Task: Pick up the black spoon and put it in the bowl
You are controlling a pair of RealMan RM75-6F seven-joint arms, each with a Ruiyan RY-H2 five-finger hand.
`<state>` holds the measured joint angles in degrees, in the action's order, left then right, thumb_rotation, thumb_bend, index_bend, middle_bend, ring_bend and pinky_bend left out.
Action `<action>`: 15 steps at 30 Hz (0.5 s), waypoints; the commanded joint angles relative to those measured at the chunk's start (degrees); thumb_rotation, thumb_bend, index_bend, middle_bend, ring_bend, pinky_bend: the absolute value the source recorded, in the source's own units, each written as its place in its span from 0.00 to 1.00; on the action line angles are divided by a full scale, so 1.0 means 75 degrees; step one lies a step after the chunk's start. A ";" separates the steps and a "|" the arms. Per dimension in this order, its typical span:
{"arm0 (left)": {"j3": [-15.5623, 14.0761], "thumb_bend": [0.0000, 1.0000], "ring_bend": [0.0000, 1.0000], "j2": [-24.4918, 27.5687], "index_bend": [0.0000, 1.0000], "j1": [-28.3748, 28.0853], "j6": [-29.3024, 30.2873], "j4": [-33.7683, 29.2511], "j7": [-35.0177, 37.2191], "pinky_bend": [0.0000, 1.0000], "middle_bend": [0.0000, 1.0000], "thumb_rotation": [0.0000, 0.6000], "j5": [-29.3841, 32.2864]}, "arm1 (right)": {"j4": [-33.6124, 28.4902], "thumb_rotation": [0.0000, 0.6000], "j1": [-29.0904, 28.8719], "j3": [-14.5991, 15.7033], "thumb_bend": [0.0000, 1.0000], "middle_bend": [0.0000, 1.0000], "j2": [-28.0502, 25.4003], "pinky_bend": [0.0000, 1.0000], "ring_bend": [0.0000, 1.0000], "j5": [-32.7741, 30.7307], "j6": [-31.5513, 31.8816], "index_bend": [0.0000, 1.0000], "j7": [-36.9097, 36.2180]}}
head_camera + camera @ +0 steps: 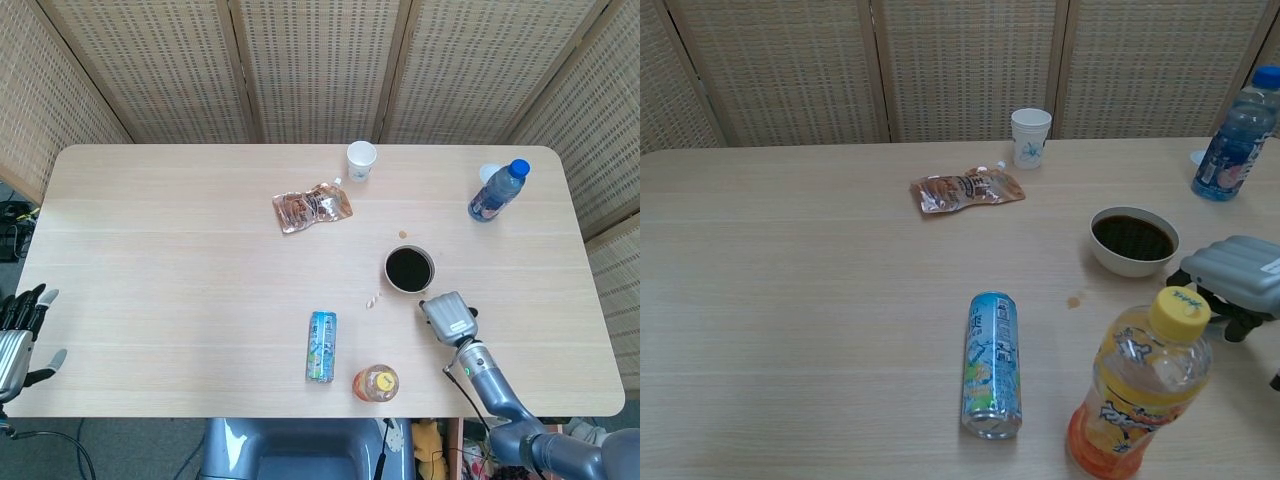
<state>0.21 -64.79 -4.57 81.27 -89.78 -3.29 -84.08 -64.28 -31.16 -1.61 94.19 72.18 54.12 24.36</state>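
Observation:
The white bowl (pixel 389 275) with a dark inside stands right of the table's middle; in the chest view its wall (pixel 1130 265) faces me. I see no black spoon lying on the table in either view. My right hand (pixel 449 317) hovers palm down just beside the bowl's near right side, and from the chest its grey back (pixel 1240 270) hides most of the dark fingers curled beneath it. Whether anything is held under it is hidden. My left hand (pixel 18 335) hangs off the table's left end with its fingers spread and nothing in it.
An orange juice bottle (pixel 1137 395) stands at the front edge, close to my right hand. A blue can (pixel 991 364) lies on its side left of it. A snack pouch (pixel 312 207), a paper cup (pixel 361 160) and a water bottle (pixel 497 190) sit farther back.

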 commanded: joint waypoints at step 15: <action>-0.0003 0.32 0.00 0.0015 0.00 0.0007 -0.0002 -0.0022 -0.0028 0.00 0.00 1.00 0.0018 | 0.0313 1.00 0.0001 -0.0094 0.51 0.98 0.0154 1.00 1.00 -0.0145 -0.0231 0.56 -0.0076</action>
<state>0.19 -64.67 -4.53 81.26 -89.95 -3.50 -83.95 -61.96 -31.15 -2.29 95.32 71.12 52.41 23.78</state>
